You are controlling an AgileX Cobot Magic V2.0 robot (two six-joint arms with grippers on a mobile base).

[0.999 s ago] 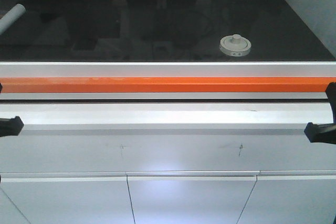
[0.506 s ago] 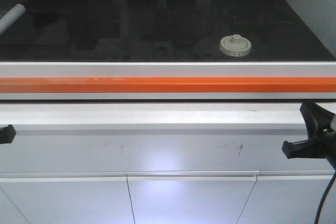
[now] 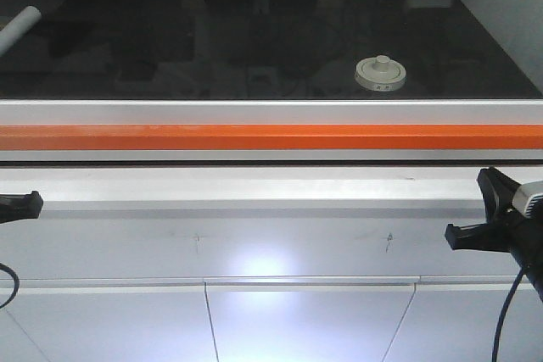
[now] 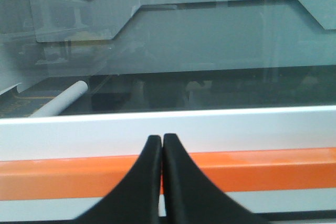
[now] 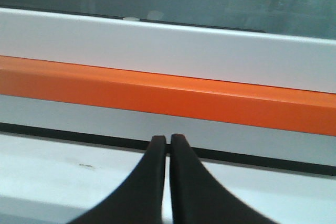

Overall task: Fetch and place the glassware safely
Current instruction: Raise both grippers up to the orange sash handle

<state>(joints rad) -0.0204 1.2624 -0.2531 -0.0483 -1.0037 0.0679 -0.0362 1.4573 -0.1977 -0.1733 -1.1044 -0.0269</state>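
A dark glossy counter [image 3: 170, 57] fills the upper part of the front view. Along its near edge runs a white rail [image 3: 271, 112], with a long orange strip [image 3: 271, 136] just below it. Lower down we see a white ledge [image 3: 254, 186] and white cabinet doors [image 3: 310, 324]. The small squat glass jar with a round cream-white lid [image 3: 380, 73] stands upright on the counter, right of centre and near the white rail, its knob pointing up. A white cylinder [image 3: 19, 27] lies at the counter's far left, well apart from the jar. The left gripper [image 4: 161, 138] sits at the left edge of the front view, in front of the ledge; its wrist camera shows the black jaws pressed together and holding nothing. The right gripper [image 5: 168, 139] is at the right edge, with a black cable [image 3: 509, 311] hanging below it. Its jaws are closed but for a hairline gap, and hold nothing. Both grippers are on the near side of the orange strip, well apart from the jar.
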